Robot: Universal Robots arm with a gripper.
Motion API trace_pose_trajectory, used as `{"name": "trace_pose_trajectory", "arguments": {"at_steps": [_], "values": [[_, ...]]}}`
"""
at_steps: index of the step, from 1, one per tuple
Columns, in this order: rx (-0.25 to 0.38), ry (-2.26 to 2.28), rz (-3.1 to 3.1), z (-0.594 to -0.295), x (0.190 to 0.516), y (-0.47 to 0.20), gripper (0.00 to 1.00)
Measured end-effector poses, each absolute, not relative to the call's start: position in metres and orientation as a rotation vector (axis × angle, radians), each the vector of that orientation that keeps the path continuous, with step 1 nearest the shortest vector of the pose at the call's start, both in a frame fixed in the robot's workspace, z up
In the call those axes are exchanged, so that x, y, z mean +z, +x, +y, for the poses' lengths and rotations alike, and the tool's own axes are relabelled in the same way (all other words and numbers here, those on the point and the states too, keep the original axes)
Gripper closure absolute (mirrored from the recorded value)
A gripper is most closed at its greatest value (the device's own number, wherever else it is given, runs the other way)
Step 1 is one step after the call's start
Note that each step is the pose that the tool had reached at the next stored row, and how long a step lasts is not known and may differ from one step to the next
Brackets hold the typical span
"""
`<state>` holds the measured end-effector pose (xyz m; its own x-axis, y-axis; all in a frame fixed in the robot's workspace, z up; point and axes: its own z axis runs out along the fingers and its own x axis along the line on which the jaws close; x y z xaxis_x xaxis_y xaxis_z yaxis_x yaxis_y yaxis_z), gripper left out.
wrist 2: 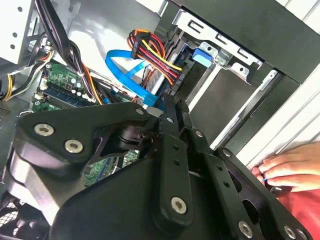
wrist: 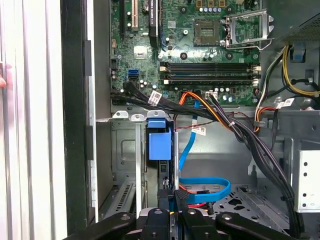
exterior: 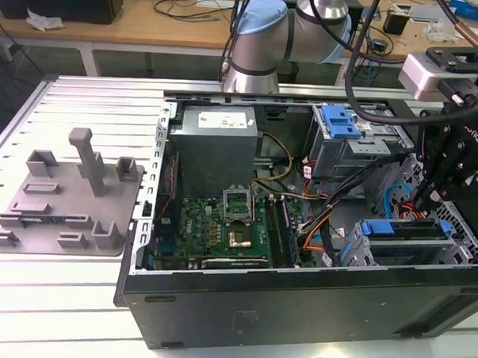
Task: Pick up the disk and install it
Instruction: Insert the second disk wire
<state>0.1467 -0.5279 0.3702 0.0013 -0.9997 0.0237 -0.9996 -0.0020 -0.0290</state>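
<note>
The disk [wrist: 161, 165] stands on edge in the lower drive cage [exterior: 403, 243] of the open computer case [exterior: 297, 308], at the case's corner toward the exterior view's right, its blue carrier frame showing. The gripper [wrist: 176, 202] is clenched on a cable plug beside the disk. The case lies on a slatted aluminium worktop [exterior: 59, 298] beside a grey fixture plate [exterior: 63, 211]. A person's hand [wrist 2: 292, 167] rests on the worktop near the case. A wooden bench [exterior: 151, 20] stands behind.
</note>
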Motion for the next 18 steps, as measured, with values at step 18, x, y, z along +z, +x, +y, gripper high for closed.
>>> {"name": "trace_pose_trajectory", "arguments": {"at_steps": [18], "values": [[-0.051,-2.220,2.207,-0.5311,0.3700,0.1463,0.84]]}}
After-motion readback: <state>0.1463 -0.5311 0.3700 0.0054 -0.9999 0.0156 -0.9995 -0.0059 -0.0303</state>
